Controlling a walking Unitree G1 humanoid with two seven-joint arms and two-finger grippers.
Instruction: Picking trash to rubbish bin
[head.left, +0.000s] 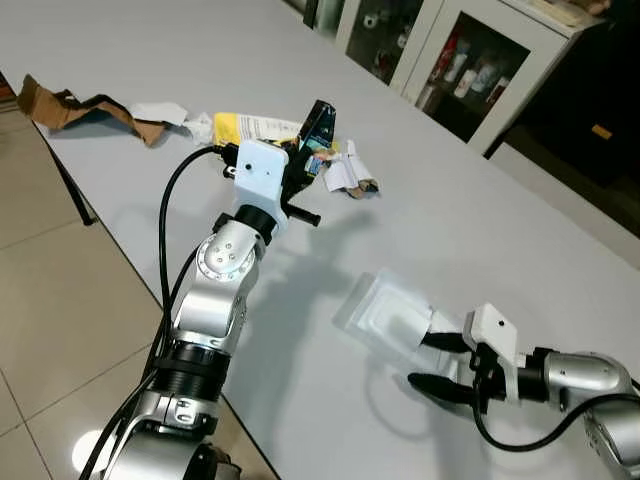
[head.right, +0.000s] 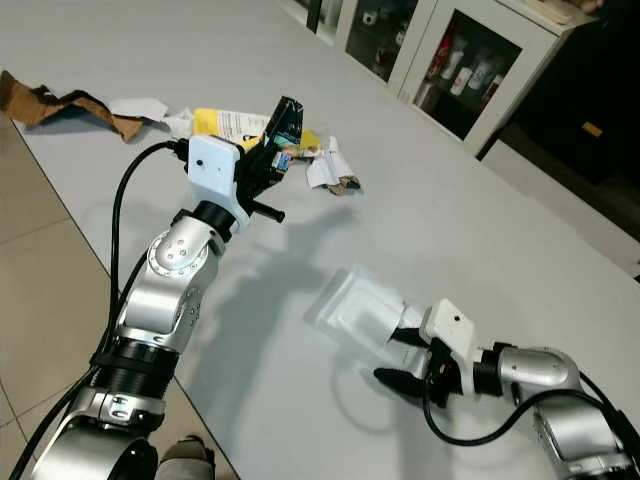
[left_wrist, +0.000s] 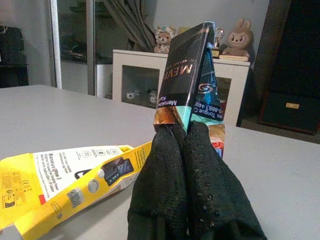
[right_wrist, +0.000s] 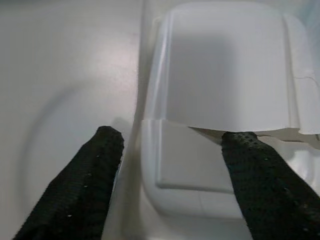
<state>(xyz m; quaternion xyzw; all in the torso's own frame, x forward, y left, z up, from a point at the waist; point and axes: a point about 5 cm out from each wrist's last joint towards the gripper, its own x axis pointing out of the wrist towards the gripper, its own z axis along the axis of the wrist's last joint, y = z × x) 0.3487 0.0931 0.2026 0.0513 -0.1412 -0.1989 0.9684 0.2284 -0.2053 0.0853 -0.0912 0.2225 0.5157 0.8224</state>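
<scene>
Fingers (left_wrist: 192, 165) pinch dark cigarette pack; right gripper (right_wrist: 170, 150) straddles clear tray (right_wrist: 220, 75).

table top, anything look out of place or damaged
Yes: litter lies along the white table: torn brown cardboard, a flattened yellow box, crumpled paper and a clear plastic tray. The left gripper pinches a dark cigarette pack; the right gripper straddles the tray, open.

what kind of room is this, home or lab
Probably a home living or dining room: a large grey table strewn with trash, white glass-door cabinets with small items inside, plush toys on a sideboard, and a tiled floor.
</scene>
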